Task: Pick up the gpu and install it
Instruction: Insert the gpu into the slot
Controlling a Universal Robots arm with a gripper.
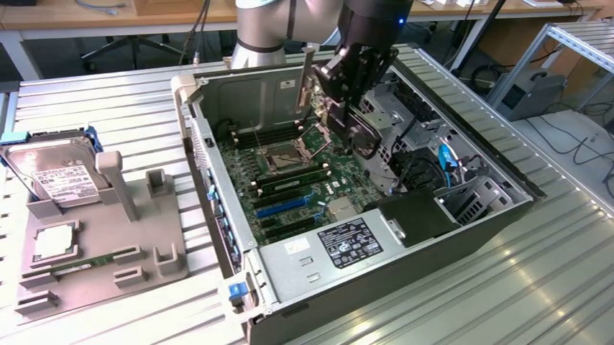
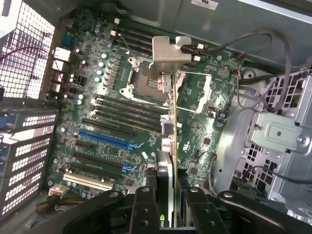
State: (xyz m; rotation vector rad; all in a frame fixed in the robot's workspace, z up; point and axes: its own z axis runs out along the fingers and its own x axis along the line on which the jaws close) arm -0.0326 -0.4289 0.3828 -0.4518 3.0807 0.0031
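The carrying step is in hand: the gpu [image 1: 308, 77] is clamped edge-on between the fingers of the gripper [image 1: 338, 115] and is held inside the open computer case [image 1: 192, 97], above the motherboard [image 1: 287, 176] and clear of it. In the wrist view the gpu [image 2: 168, 131] is seen along its thin edge, running away from the gripper [image 2: 168, 207], with its pale metal bracket [image 2: 168, 48] at the far end, over the region of the processor socket [image 2: 141, 80]. No slot is touched yet, so the card is judged picked up but not seated. For seating, the card's contact edge would have to be lined up along one of the expansion slots, probably the blue slot [image 2: 105, 139], with the bracket brought to the case's rear openings and pressure applied straight down; a skewed approach could foul the nearby cables [image 2: 253, 44]. As for writing, part of a green-and-white logo [image 2: 161, 225] is seen on the card between the fingers, its letters too cropped to be read with certainty. The black label [image 1: 350, 244] on the power supply and the white label of the hard drive [image 1: 60, 176], parked outside the case at the exterior view's left, carry print that cannot be made out.
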